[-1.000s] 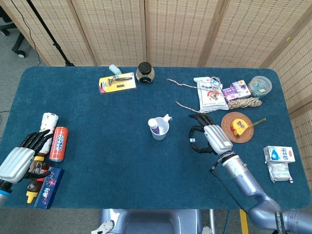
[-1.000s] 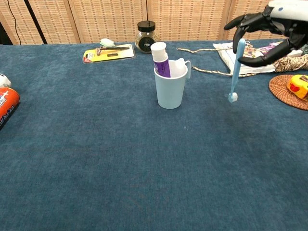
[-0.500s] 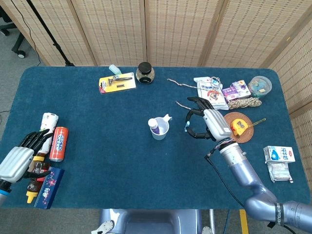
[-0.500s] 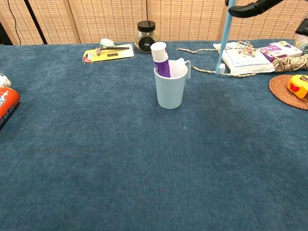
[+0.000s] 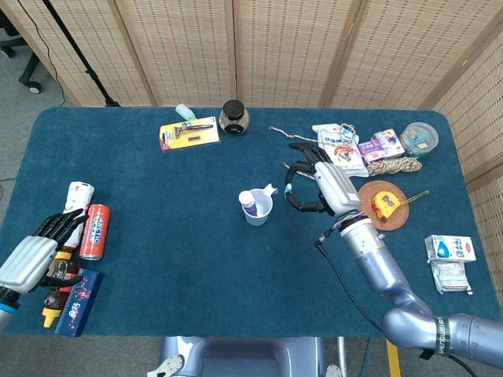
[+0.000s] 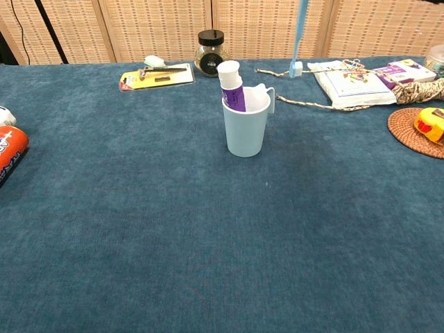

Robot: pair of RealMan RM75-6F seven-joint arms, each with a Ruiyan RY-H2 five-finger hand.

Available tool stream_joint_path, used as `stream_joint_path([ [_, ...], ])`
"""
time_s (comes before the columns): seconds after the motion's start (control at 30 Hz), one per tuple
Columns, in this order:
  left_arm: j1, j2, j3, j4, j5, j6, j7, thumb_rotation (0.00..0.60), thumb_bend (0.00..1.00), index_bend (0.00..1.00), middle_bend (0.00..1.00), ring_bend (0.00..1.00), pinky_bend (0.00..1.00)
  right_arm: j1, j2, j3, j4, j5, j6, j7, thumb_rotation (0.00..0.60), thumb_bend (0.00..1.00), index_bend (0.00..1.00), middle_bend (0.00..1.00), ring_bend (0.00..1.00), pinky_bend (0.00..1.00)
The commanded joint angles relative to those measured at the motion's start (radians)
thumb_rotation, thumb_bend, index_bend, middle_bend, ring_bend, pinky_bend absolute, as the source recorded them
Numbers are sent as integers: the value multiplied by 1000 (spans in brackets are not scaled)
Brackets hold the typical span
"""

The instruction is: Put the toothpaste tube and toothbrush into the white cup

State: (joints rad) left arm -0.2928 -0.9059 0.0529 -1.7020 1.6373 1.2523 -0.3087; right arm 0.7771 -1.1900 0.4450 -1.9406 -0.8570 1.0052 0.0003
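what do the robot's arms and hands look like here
The right hand has a pale silver-grey back shell with black fingers. Its arm is glossy blue-grey metal in rounded segments, with a thin black cable looping alongside the wrist. The left hand matches it: ribbed silver-grey shell, black fingers. Its arm is almost entirely out of frame.

Lab or office: woven partition screens (image 5: 283, 47), office-chair wheels (image 5: 31, 82).

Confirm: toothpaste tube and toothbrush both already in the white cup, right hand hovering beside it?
Only the toothpaste tube is in the white cup. The toothbrush is still held by the right hand, hanging head-down in the air to the cup's right, as the chest view shows.
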Motion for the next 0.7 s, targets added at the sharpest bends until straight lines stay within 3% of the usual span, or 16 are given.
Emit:
stream_joint_path([
  [0.03, 3, 5, 4, 6, 11, 11, -18, 600, 88, 0, 0, 0, 0, 42, -23, 18, -15, 62, 19, -45, 600, 464, 580, 117, 0, 0],
  [0.7, 19, 10, 11, 30, 50, 73, -68, 600, 88, 0, 0, 0, 0, 108, -122, -1, 53, 159, 57, -102, 600, 466, 579, 117, 0, 0],
])
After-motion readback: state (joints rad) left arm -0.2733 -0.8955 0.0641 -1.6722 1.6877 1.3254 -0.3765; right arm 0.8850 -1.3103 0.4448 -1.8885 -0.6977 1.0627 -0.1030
